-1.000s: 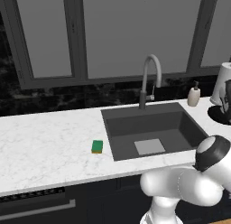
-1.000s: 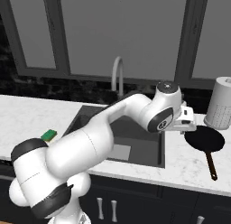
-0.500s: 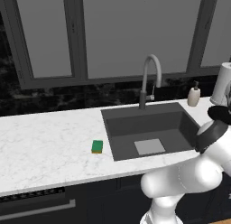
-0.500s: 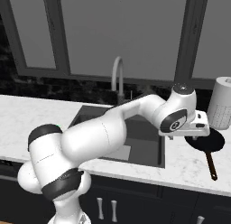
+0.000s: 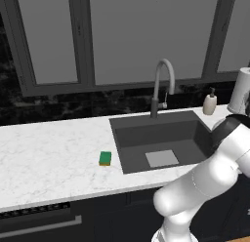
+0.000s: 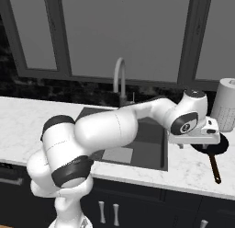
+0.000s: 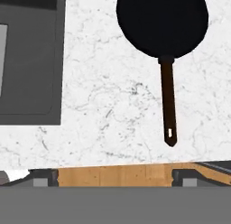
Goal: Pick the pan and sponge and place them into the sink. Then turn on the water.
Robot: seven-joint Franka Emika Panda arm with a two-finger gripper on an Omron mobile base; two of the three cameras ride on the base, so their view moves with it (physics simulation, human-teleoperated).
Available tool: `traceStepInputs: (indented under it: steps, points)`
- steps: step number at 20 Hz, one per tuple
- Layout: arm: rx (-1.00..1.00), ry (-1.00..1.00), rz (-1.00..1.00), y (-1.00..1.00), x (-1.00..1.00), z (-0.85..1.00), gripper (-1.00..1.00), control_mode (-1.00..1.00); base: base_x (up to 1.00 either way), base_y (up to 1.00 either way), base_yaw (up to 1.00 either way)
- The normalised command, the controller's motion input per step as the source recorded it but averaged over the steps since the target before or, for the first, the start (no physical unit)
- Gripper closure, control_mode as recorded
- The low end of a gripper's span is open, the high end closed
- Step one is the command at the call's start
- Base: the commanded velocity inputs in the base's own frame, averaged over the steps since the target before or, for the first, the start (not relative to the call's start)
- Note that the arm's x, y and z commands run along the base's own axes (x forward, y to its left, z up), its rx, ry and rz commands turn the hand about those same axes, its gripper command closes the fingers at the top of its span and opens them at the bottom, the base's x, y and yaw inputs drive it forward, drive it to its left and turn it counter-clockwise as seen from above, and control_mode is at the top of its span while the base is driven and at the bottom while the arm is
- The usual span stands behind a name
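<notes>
Pan (image 7: pixel 162 22): in the hand view we see it at the upper right of the frame, a round black disc on the white marble counter (image 7: pixel 108 96), with its thin dark handle (image 7: pixel 168 103) running straight down toward the bottom of the frame. In the right base view we find the pan (image 6: pixel 215 146) at the right middle, partly hidden behind the hand, handle pointing toward the lower right.
Gripper (image 6: pixel 195 139): we see it at the right middle of the right base view, above the counter just beside the pan. Its jaws stand spread as wide as they go, and we see nothing between them; it touches nothing we can make out.
Sponge (image 5: pixel 105 158): green with a yellow edge, lying flat on the counter at the centre left of the left base view, just beside the left rim of the sink, apart from the arm.
Sink (image 5: pixel 128 153): dark grey basin in the middle of the left base view, a lighter square patch (image 5: pixel 161 158) on its floor. We also see its corner at the upper left of the hand view.
Faucet (image 5: pixel 161 87): grey gooseneck behind the basin, upper centre of the left base view; we see no stream under it.
Soap bottle (image 5: pixel 210 102): small and white, right of the faucet, at the basin's back corner.
Paper roll (image 6: pixel 226 110): white, upright, at the right edge of the right base view, behind the pan.
</notes>
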Motion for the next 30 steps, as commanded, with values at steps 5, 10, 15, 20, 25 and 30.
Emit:
traceStepInputs:
  steps: [5,10,15,20,25,30]
  points:
    - [0.06,0.07,0.0,-0.37,0.1,-0.29,-1.0,-1.0,0.0,0.0,0.0]
    - [0.15,0.08,0.0,-0.42,0.14,-0.15,-1.0,-1.0,0.0,0.0,0.0]
    - [0.18,0.09,0.0,-0.47,0.07,-0.04,-1.0,-1.0,0.0,0.0,0.0]
    - [0.04,0.12,0.0,-0.34,0.05,-0.04,-1.0,-1.0,0.0,0.0,0.0]
    - [0.01,0.09,0.0,-0.28,0.1,-0.17,-1.0,-1.0,0.0,0.0,0.0]
    - [0.02,0.04,0.0,-0.33,0.06,-0.3,-1.0,-1.0,0.0,0.0,0.0]
